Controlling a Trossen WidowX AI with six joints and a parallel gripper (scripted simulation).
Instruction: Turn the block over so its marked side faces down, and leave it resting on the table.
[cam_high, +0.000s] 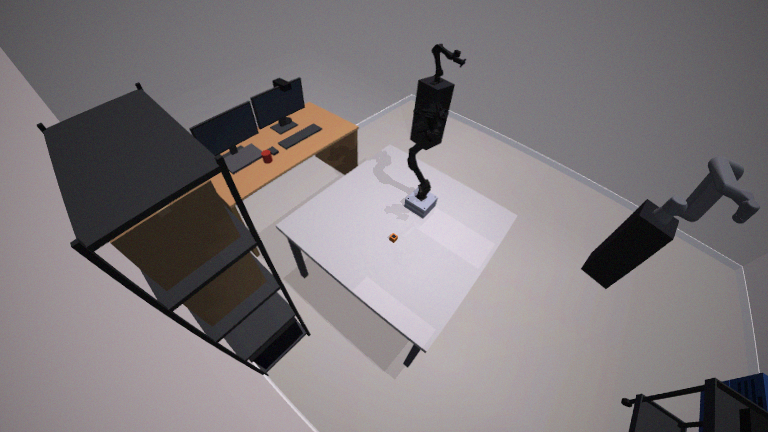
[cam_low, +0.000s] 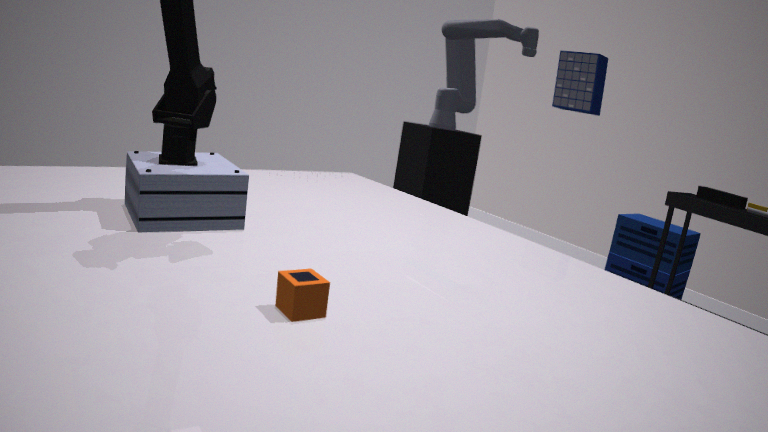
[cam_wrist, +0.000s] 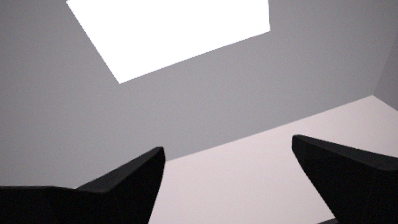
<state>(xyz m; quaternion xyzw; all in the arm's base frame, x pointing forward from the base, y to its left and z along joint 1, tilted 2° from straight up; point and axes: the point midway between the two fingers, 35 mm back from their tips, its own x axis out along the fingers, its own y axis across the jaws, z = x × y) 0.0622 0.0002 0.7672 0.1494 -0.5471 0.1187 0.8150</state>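
The orange block (cam_high: 393, 239) (cam_low: 310, 301) rests flat on the white table (cam_high: 332, 214) (cam_low: 483, 343). Its dark square mark (cam_low: 303, 276) is on the top face, facing up. My gripper (cam_wrist: 227, 148) is open, with nothing between its two black fingers in the wrist view. The wrist view looks up at the ceiling light and a wall, so the gripper is raised well above the table and away from the block. The exterior view does not show the gripper, and in the top view it is lost against a black pedestal.
My arm's grey base box (cam_high: 421, 205) (cam_low: 187, 198) stands on the table behind the block. Beyond the table are a wooden desk (cam_high: 332, 120) with monitors, a dark shelf rack (cam_high: 128, 161), and a grey arm (cam_high: 703, 193) (cam_low: 460, 69) on a black pedestal.
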